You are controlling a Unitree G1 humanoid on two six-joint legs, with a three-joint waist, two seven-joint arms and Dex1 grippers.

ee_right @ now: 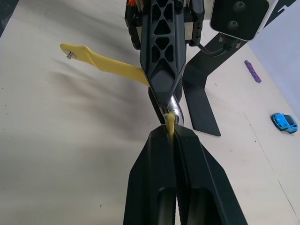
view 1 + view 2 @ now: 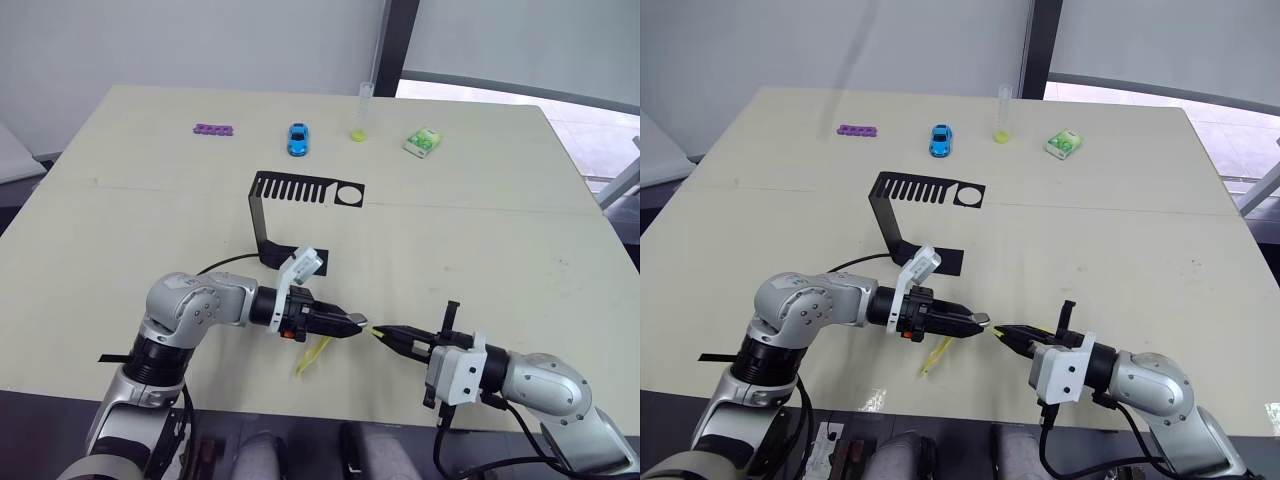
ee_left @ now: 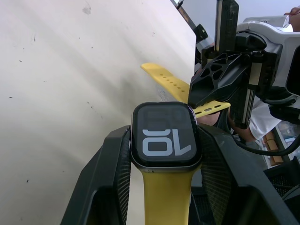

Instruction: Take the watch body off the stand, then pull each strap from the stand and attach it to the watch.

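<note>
My left gripper (image 2: 352,322) is shut on the watch body (image 3: 166,136), a black square case whose screen shows white digits. One yellow strap (image 2: 312,355) is fixed to it and hangs down towards the table. My right gripper (image 2: 386,332) faces the left one tip to tip and is shut on the second yellow strap (image 1: 171,124), held edge-on. That strap's end (image 3: 210,108) sits right at the watch body's free edge. I cannot tell whether it is seated. The black stand (image 2: 290,200) is on the table just behind the left gripper.
Along the far side of the table lie a purple piece (image 2: 214,129), a blue toy car (image 2: 298,139), a clear tube with a yellow tip (image 2: 362,115) and a green packet (image 2: 422,143). Both grippers hover near the table's front edge.
</note>
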